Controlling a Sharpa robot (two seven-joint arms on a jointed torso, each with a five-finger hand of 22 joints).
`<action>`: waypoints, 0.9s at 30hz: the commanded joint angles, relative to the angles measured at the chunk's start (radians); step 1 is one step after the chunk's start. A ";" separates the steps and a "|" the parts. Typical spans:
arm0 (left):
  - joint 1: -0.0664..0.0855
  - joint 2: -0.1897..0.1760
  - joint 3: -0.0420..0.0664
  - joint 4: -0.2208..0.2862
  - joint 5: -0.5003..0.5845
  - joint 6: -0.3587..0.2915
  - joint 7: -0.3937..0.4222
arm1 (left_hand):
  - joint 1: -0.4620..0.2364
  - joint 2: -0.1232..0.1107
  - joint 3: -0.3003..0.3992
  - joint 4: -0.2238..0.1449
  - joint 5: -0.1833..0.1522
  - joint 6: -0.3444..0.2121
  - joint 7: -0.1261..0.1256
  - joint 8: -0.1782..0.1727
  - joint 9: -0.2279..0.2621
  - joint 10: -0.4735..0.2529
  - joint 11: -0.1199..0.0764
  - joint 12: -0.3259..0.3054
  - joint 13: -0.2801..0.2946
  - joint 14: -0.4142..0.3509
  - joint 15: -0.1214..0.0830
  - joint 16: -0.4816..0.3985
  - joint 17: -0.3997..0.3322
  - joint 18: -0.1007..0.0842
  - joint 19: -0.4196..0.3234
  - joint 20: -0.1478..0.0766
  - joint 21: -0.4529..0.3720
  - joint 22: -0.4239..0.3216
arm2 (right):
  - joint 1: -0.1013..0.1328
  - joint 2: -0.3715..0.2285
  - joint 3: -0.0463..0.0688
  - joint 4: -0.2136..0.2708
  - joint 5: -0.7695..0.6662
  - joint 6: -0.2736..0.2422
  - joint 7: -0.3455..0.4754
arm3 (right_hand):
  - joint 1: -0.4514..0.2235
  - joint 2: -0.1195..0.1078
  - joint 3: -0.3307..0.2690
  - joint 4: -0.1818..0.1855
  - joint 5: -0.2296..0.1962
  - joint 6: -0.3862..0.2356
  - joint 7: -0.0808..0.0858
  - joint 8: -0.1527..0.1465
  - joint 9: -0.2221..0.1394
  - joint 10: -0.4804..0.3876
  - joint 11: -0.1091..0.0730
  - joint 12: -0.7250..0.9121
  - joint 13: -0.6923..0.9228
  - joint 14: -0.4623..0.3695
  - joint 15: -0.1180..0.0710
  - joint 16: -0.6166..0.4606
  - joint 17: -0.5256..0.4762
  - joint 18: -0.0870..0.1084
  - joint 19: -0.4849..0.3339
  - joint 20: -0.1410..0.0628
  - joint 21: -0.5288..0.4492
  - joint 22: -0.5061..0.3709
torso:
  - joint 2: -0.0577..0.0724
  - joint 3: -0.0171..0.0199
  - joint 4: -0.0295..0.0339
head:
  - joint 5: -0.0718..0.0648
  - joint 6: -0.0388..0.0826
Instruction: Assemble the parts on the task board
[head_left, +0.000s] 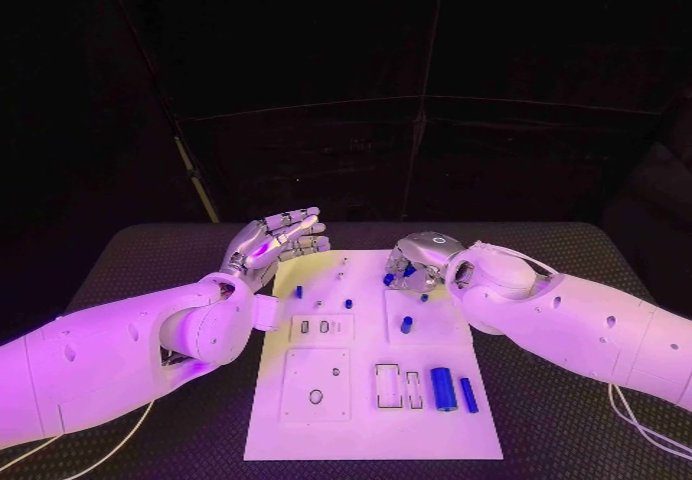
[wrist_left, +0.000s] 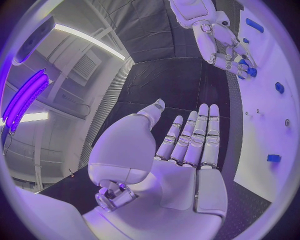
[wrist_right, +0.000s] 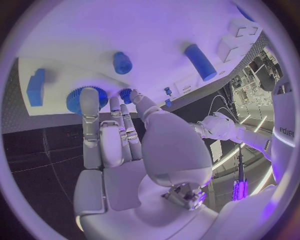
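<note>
Head view. The white board (head_left: 433, 420) lies on the black table (head_left: 144, 260), and it serves as the landmark here. The right robot hand (head_left: 417, 264) is at the board's far right corner, fingers bent down over small blue parts (head_left: 407, 270); the hand covers most of them, so their shape is hard to make out. Whether a part is pinched cannot be told from this view. The left robot hand (head_left: 274, 243) hovers beside the board's far left corner, palm turned sideways, fingers straight and slightly spread, holding nothing. A large blue cylinder (head_left: 443, 389) and a thinner blue bar (head_left: 469, 394) lie near the board's near right edge. A short blue peg (head_left: 407, 323) lies at the board's middle right. Further small blue pieces on the board's far left part are too small to identify.

Left wrist view. The left robot hand (wrist_left: 187, 150) is flat and wide, with nothing in it. The board (wrist_left: 269, 115) is cut off by the circle's rim. The right robot hand (wrist_left: 228, 47) reaches down onto blue parts at the board's far edge.

Right wrist view. The right robot hand (wrist_right: 119, 135) has its fingertips (wrist_right: 89, 95) resting on a blue toothed wheel (wrist_right: 78, 100) on the board (wrist_right: 156, 30). A blue block (wrist_right: 36, 87) lies just beside the wheel. No firm grip is visible.
</note>
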 joint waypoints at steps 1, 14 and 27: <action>0.002 -0.002 0.001 0.003 -0.001 0.007 0.003 | 0.008 0.001 0.001 -0.005 0.003 0.009 0.099 0.004 0.001 0.005 0.001 0.005 0.000 0.007 -0.001 0.005 -0.002 0.017 0.007 -0.001 0.004 -0.001 | 0.003 0.005 0.001 -0.002 -0.009 0.031 -0.012 | 0.009 0.002 0.010 0.003 0.004 0.004 -0.002 0.001 0.001 0.010 0.000 0.006 0.001 0.054 -0.004 0.009 0.003 -0.006 0.003 -0.004 0.008 0.005 | 0.004 -0.0002 0.0009 | 0.001 -0.003; 0.004 -0.002 0.001 0.001 -0.001 0.009 0.002 | 0.008 0.001 0.001 -0.005 0.003 0.009 0.099 0.004 0.001 0.005 0.001 0.005 0.000 0.007 -0.001 0.005 -0.002 0.017 0.007 -0.001 0.004 -0.001 | 0.005 0.026 0.001 -0.026 -0.009 0.033 -0.015 | 0.011 0.000 0.051 0.025 0.003 0.024 -0.002 0.003 0.002 0.038 -0.004 0.009 0.006 0.052 -0.007 0.021 0.015 -0.008 -0.003 -0.006 0.032 0.026 | 0.006 0.0020 -0.0004 | -0.001 -0.008; 0.005 -0.004 0.001 -0.001 -0.001 0.006 0.001 | 0.009 0.001 0.001 -0.006 0.003 0.009 0.098 0.004 0.001 0.003 0.001 0.004 0.000 0.007 -0.001 0.004 -0.002 0.017 0.008 -0.001 0.004 -0.002 | 0.005 0.025 0.001 -0.017 0.007 -0.089 0.007 | 0.044 0.019 0.119 0.041 -0.019 0.112 -0.012 0.035 0.013 0.088 -0.017 0.022 0.023 0.053 -0.017 0.033 0.028 -0.008 -0.005 -0.013 0.055 0.046 | 0.009 0.0034 -0.0011 | 0.004 -0.008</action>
